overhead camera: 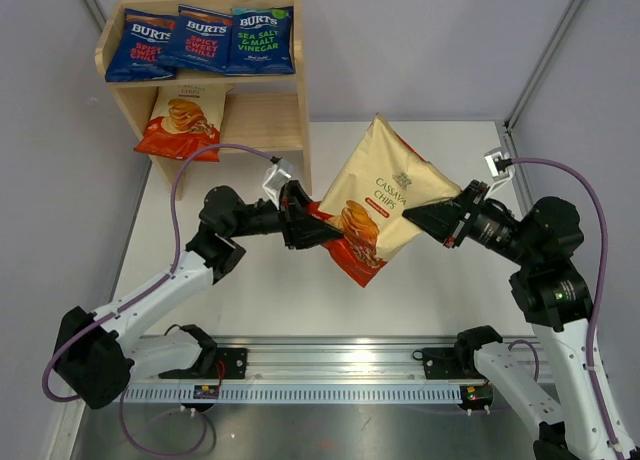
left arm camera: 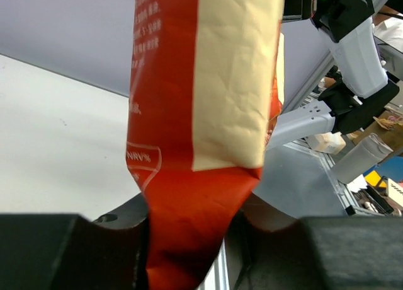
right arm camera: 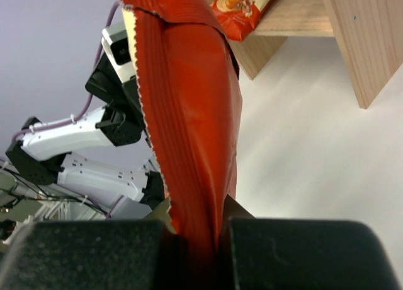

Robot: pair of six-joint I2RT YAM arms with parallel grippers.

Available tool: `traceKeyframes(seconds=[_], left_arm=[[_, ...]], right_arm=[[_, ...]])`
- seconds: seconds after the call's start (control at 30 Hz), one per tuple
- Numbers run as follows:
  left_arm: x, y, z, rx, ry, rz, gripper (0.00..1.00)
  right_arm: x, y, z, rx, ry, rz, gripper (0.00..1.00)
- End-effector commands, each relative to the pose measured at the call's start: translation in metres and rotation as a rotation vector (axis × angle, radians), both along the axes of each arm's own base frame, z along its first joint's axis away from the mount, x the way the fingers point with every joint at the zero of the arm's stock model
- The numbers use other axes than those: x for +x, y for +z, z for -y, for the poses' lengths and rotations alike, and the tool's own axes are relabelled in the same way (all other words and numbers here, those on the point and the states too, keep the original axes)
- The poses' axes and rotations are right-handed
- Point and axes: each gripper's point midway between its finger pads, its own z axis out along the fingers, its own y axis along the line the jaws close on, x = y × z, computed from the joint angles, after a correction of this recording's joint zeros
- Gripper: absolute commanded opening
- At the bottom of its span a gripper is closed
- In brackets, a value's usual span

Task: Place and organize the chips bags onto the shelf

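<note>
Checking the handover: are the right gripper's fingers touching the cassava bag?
Touching. The right wrist view shows the cassava bag pinched between the right gripper's fingers, no gap.

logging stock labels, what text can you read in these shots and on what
"BURTS" "SPICY SWEET CHILLI": left blue bag and middle blue bag, shelf top
"BURTS" "SEA SALT & MALT VINEGAR": green-topped bag
"CASSAVA CHIPS": held cream bag
"NRV%": its red back; other print there blurred
lower-tier cream bag: too small to read
</note>
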Motion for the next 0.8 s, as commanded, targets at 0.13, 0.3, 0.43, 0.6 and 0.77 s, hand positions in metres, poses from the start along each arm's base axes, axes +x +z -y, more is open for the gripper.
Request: traceKeyframes(seconds=[0.13, 0.3, 0.43, 0.6, 0.77], left_arm=[[-0.006, 0.012, -0.02, -0.041, 0.038, 0.046, 0.87], [0.001, 0.022, -0.032, -0.164, 0.165, 0.014, 0.99], [-0.008, 0.041, -0.046, -0.38, 0.174, 0.014, 0.99], [-0.034, 0.069, -0.059, -0.606, 0.026, -0.001, 0.99], [-0.046, 0.098, -0.053, -0.686, -0.011, 0.051, 0.99]], right_arm=[[-0.01, 0.067, 0.007, 0.161, -0.044, 0.235, 0.0], [-0.015, 0.098, 0.008, 0.301, -0.022, 0.29, 0.0], [-0.017, 0.116, 0.008, 0.39, 0.007, 0.31, 0.0], [-0.013, 0.123, 0.004, 0.479, 0.057, 0.28, 0.0], [-0.009, 0.119, 0.002, 0.496, 0.08, 0.259, 0.0]])
